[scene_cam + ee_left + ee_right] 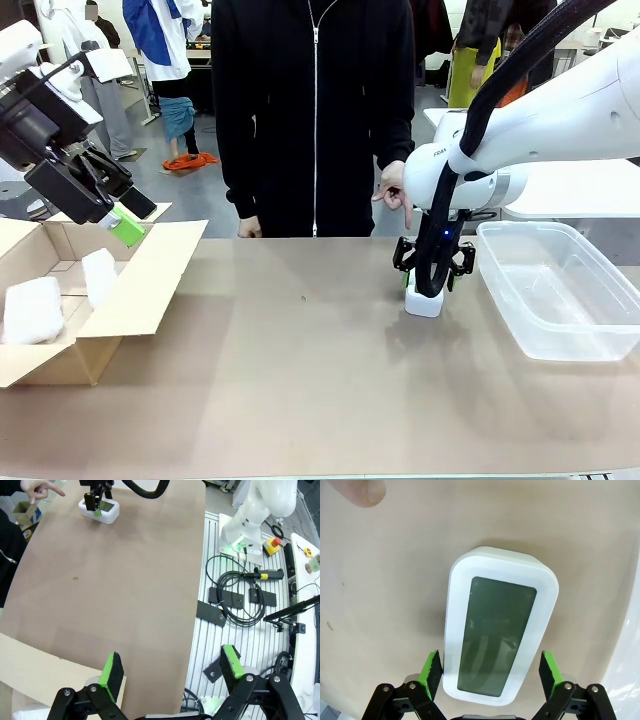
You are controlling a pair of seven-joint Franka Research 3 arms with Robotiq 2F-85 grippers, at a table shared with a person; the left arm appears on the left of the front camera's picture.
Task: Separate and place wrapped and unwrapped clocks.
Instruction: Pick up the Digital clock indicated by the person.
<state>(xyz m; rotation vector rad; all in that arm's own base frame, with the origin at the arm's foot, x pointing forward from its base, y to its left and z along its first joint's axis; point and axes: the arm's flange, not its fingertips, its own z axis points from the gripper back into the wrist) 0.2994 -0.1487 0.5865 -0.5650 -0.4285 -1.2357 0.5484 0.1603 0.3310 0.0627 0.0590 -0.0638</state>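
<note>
The right gripper (490,672) is hovering with its jaws spread wide on either side of the bare white clock (500,625), one green pad (431,672) just beside the clock's long edge and the other pad standing a little off the opposite edge; whether either pad is touching the casing cannot be told. The clock is lying face up on the brown table (300,380), its greenish-grey screen facing the wrist camera, just beside the clear plastic bin (560,290). A person's hand (392,195) is pointing down just behind it at the far edge of the table.

The left gripper (170,667) is hanging with its jaws wide apart and nothing between them, above the open cardboard box (150,275) at the table's left end. Two bubble-wrapped clocks are sitting inside that box, one (32,310) towards the box's left and the other (99,277) standing upright near the middle.
</note>
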